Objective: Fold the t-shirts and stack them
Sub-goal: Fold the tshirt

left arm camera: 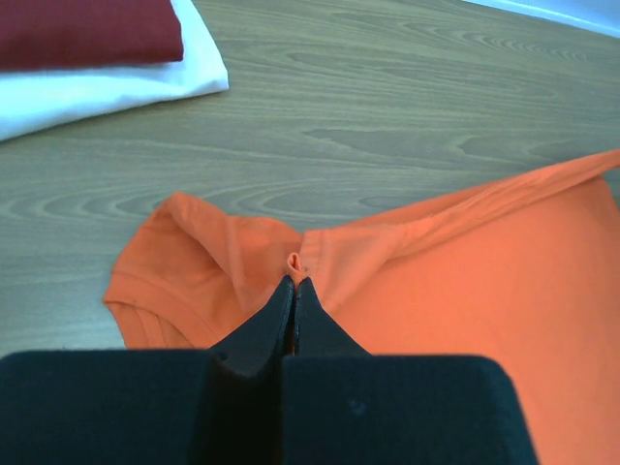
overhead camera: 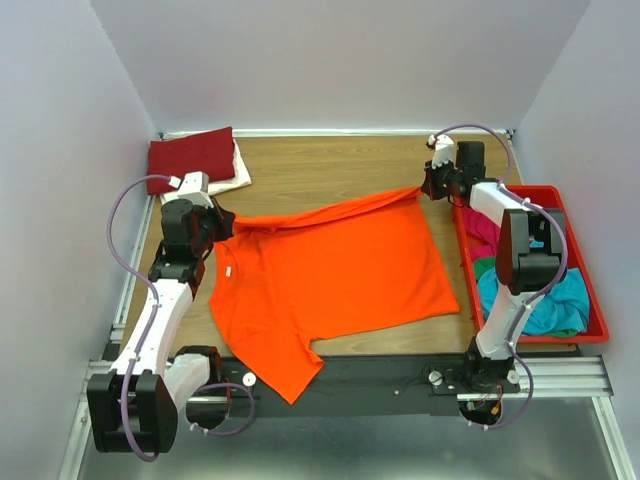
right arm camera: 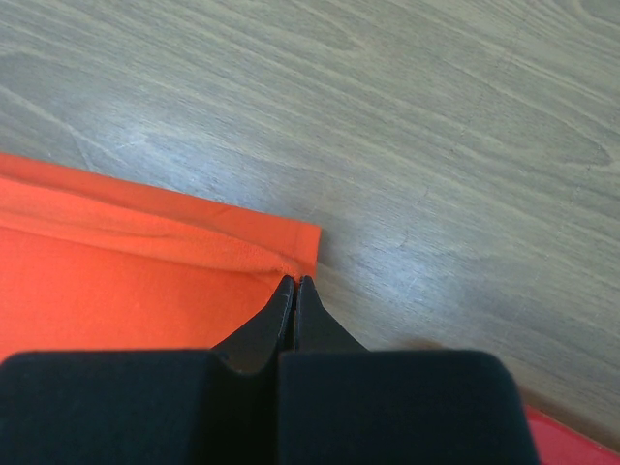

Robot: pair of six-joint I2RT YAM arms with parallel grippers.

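Magenta t-shirt (overhead camera: 484, 231), teal t-shirt (overhead camera: 560, 302) in red tray (overhead camera: 545, 340)

A wood-grain tabletop (overhead camera: 330, 170) is filling the middle of the overhead view, its grain running from 9 to 3 o'clock. Plain whitish walls are closing it in: a back wall (overhead camera: 340, 60) at 12 o'clock, a left wall (overhead camera: 50, 150) at 9, a right wall (overhead camera: 600, 90) at 3. A metal rail (overhead camera: 565, 375) is lining the 6 o'clock edge, and soft, even light is falling throughout.
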